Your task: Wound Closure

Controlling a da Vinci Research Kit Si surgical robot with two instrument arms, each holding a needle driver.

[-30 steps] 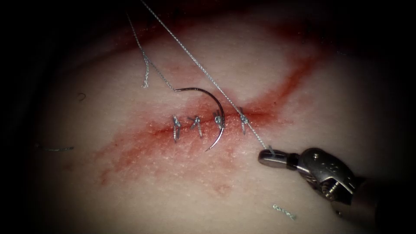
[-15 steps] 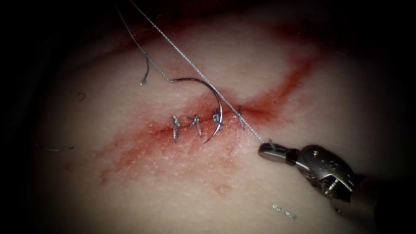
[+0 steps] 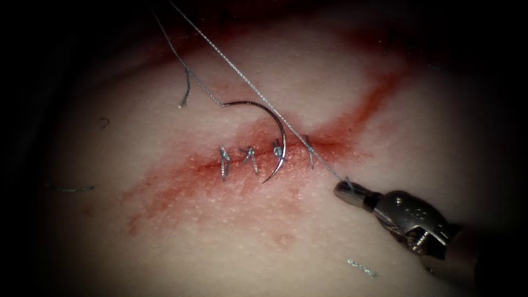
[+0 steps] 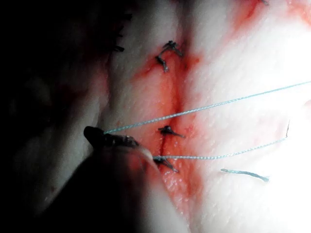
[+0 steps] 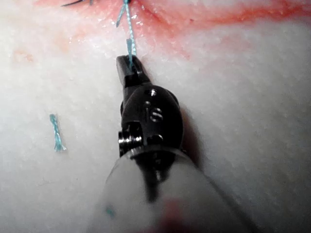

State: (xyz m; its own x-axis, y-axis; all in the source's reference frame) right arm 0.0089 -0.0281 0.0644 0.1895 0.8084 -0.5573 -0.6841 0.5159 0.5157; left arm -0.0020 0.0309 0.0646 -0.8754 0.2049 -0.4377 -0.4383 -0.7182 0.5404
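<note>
Here the right tool [image 3: 347, 190] has its jaws clamped on the thread [image 3: 247, 81] just right of the cut [image 3: 236, 160], while the needle [image 3: 273, 137] lies loose on the tissue [image 3: 220, 242], arching across the cut; the left tool's jaw state I cannot tell

My right steel needle driver [image 3: 347, 190] is clamped on the pale blue thread [image 3: 258, 91] just right of the red cut [image 3: 247, 159]. The curved steel needle [image 3: 270, 132] lies loose across the pale tissue [image 3: 220, 242], unheld.
</note>
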